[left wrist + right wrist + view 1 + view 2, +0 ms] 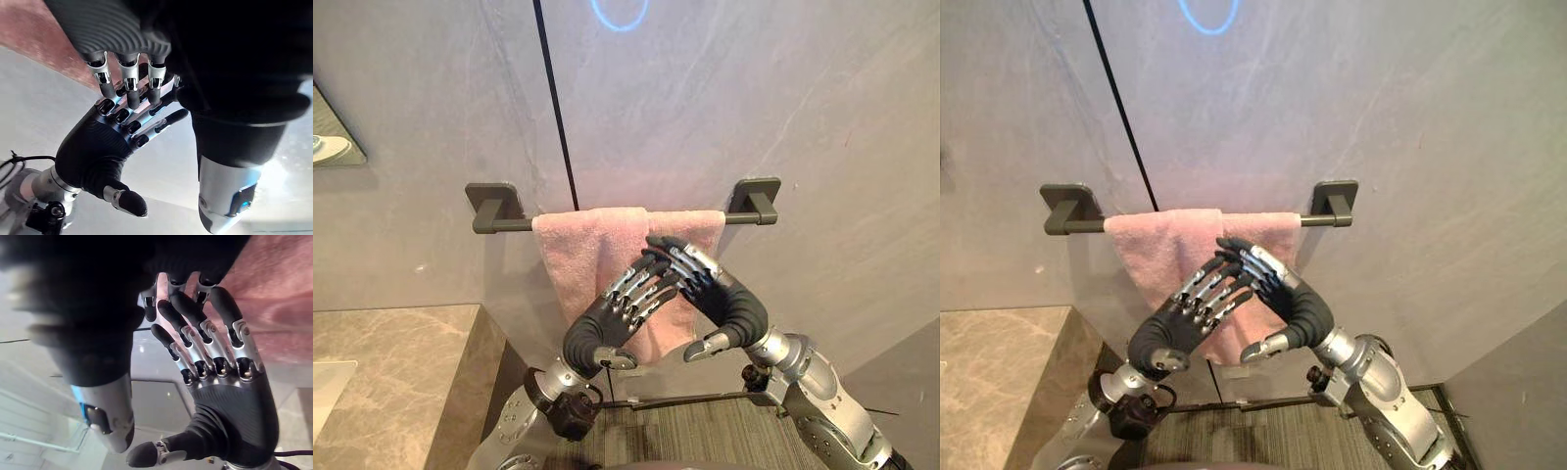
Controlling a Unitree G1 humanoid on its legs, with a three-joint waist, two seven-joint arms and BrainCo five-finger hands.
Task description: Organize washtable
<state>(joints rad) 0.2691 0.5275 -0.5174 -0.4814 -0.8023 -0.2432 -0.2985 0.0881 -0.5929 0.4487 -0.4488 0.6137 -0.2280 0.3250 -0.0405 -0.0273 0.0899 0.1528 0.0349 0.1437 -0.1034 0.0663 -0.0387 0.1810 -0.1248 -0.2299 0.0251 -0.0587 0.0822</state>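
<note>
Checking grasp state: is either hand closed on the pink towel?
No: left hand and right hand both show straight fingers, crossed over each other before the pink terry towel.

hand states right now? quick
Left hand: open, fingers straight before the pink towel, holding nothing.
Right hand: open, fingers straight, crossing the left's fingertips, holding nothing.

A bathroom or washroom was indicated: a pink towel (pixel 592 245) was hung over a dark bar (pixel 504 224) fixed to a grey stone-look wall (pixel 822 117), and a marbled worktop (pixel 401 362) was set against that wall, at the left.
</note>
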